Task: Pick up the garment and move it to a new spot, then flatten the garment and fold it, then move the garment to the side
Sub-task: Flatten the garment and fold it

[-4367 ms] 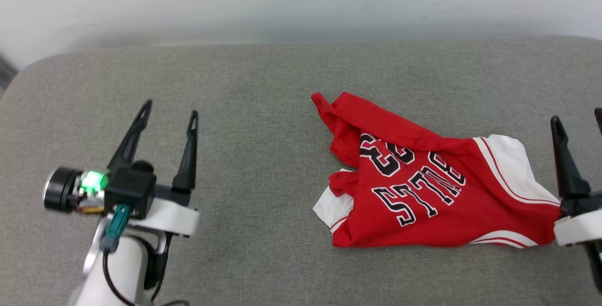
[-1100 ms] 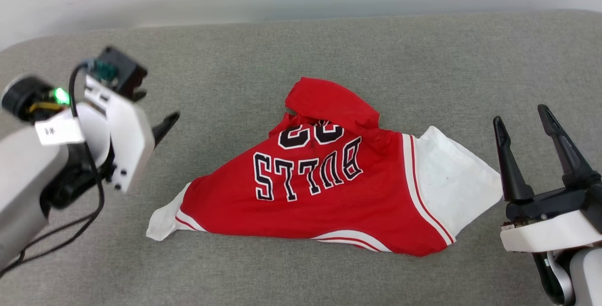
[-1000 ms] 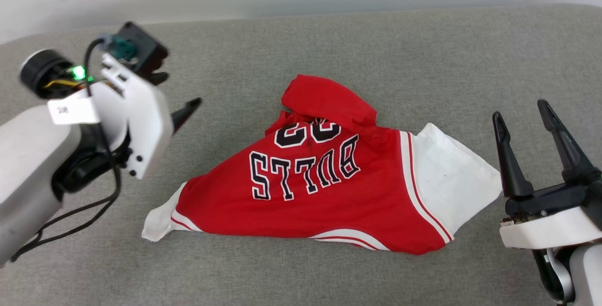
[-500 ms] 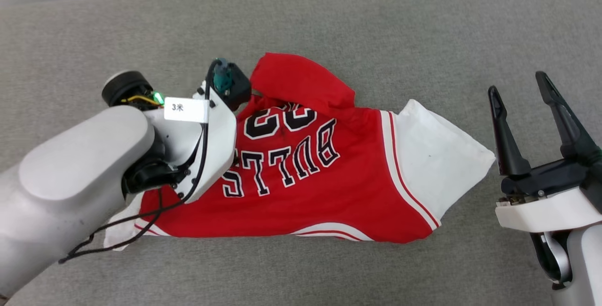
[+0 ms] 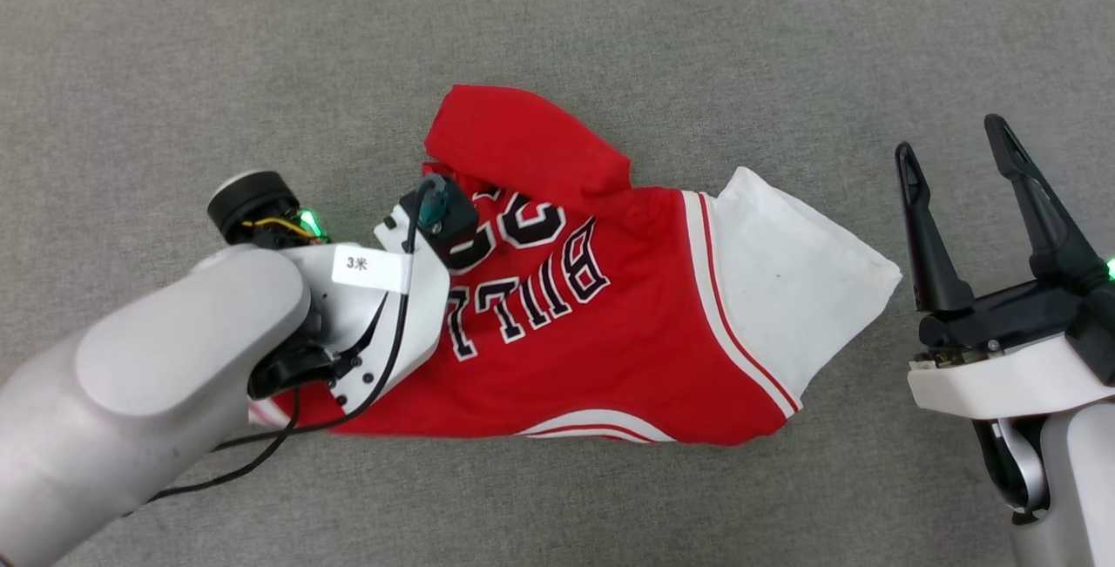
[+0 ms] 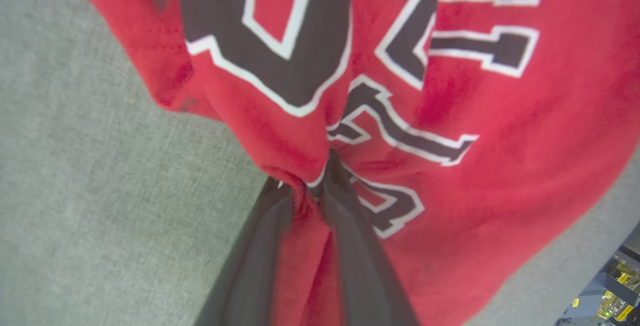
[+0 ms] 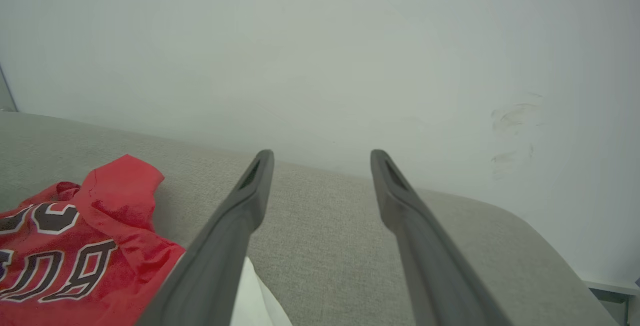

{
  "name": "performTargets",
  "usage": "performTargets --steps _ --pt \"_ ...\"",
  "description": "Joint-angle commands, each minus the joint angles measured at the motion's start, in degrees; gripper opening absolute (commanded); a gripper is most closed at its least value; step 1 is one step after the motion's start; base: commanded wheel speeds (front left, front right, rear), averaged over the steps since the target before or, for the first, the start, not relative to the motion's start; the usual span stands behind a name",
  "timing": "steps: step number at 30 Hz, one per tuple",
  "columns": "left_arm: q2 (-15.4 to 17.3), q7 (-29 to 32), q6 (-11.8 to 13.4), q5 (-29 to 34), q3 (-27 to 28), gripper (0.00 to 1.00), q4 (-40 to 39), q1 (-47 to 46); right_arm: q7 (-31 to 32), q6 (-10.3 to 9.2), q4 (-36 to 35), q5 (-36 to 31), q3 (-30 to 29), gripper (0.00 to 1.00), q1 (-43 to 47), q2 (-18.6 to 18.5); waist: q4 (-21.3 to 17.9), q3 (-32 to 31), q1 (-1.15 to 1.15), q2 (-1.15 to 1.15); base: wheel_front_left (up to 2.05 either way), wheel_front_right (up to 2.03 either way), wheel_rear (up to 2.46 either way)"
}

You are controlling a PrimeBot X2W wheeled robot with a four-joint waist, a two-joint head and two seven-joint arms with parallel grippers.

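Now at pick-up step: pinching garment [image 5: 610, 332] in closed left end effector [image 6: 307, 186], holding right end effector [image 5: 949, 135] open alongside; next, lift, carry elsewhere.

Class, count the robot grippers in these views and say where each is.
2. The left gripper pinches red cloth of the garment by the lettering; the right gripper stands open beside the white sleeve, apart from it. None seems hidden.

The garment [image 5: 610, 349] lies mid-way across the surface [image 5: 697, 53]. Left gripper [image 6: 305, 183] is on its left part, a fold between the jaws. Right gripper [image 5: 951, 136] is to its right, apart. Wall [image 7: 320, 40] is behind the surface.
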Motion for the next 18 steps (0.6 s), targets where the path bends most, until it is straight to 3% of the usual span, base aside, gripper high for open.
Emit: performTargets --steps 1,10,18 --pt "-0.18 -2.47 0.08 -0.50 -0.09 0.00 -0.71 -2.04 -0.11 -0.06 -0.12 -0.13 -0.38 1.00 0.70 0.27 0.39 -0.72 0.00 0.00 0.00 0.00 0.00" --pt "2.09 -8.13 0.07 -0.58 0.13 0.00 -1.13 -12.20 -0.11 -0.06 -1.17 0.07 -0.38 1.00 0.90 0.37 -0.10 -0.27 0.00 0.00 0.00 0.00 0.00" --pt "-2.43 -12.67 0.07 1.49 -0.02 0.00 9.49 -14.62 -0.11 -0.06 -1.32 0.15 0.88 1.00 -1.89 1.55 -3.13 4.42 0.00 0.00 0.00 0.00 0.00"
